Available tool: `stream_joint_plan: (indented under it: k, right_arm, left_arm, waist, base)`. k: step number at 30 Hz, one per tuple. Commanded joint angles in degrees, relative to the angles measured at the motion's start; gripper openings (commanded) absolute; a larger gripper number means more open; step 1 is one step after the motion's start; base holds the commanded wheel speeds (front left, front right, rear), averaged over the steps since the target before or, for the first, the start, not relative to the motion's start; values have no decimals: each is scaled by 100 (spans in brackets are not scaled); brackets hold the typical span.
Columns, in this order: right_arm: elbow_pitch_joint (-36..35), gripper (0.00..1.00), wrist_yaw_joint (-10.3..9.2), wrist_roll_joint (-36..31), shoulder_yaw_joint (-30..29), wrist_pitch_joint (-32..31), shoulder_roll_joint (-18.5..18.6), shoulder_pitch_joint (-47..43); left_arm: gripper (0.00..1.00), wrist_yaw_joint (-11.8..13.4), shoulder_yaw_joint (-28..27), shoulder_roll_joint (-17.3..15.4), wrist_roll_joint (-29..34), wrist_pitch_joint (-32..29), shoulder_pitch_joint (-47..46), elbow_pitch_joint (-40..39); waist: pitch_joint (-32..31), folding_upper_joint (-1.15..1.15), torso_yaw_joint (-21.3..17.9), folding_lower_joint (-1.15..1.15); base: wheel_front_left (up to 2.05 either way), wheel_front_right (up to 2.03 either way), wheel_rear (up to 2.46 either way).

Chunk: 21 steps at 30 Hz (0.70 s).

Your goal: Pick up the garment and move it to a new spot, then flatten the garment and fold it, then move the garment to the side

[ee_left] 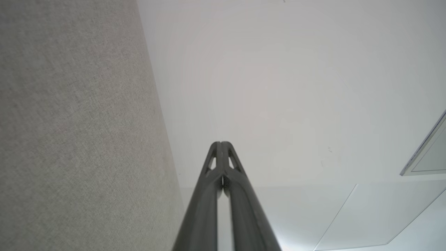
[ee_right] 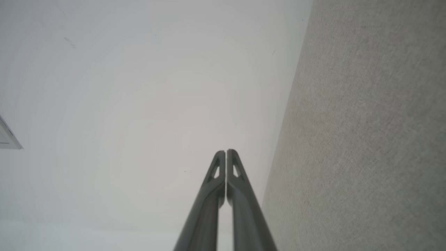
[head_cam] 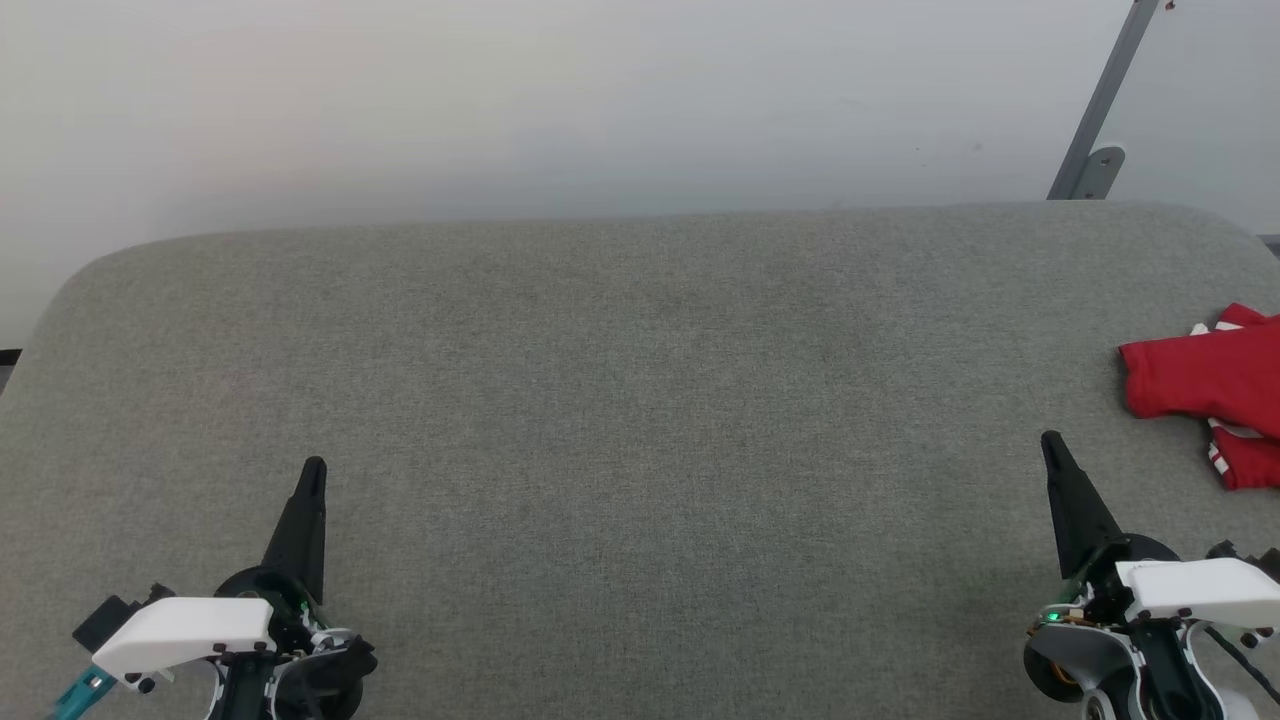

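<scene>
The garment (head_cam: pixel 1210 380), red with a bit of white striped sleeve, lies bunched at the right edge of the grey table (head_cam: pixel 640 400), partly cut off by the head view's border. My right gripper (head_cam: pixel 1052 445) is shut and holds nothing, its tip a short way to the left of and nearer than the garment. My left gripper (head_cam: pixel 314 468) is shut and bare over the table's near left. In the wrist views both the left gripper (ee_left: pixel 221 143) and the right gripper (ee_right: pixel 224 152) have their fingertips pressed together, pointing past the table's edge at the wall.
A pale wall (head_cam: pixel 500 100) rises behind the table's rounded far edge. A grey metal strut with a bracket (head_cam: pixel 1095 130) stands at the back right. A framed panel (ee_left: pixel 427 153) is on the wall in the left wrist view.
</scene>
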State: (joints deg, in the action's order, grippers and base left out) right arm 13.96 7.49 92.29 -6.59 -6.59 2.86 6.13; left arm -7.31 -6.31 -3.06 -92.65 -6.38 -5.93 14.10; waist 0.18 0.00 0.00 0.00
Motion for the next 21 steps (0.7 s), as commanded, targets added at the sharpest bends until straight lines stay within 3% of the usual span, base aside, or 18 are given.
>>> stream_joint_plan:
  k: [1,21]
  right_arm:
    - [13,0,0,22,0,-12,-11,28]
    - [13,0,0,22,3,-11,-11,27]
  left_arm:
    - [0,-32,-15,9,18,-21,-70,0]
    - [0,-33,-21,13,26,-20,-71,0]
  waist:
    - [0,0,0,0]
    - [0,0,0,0]
  base:
    - [0,0,0]
    - [0,0,0]
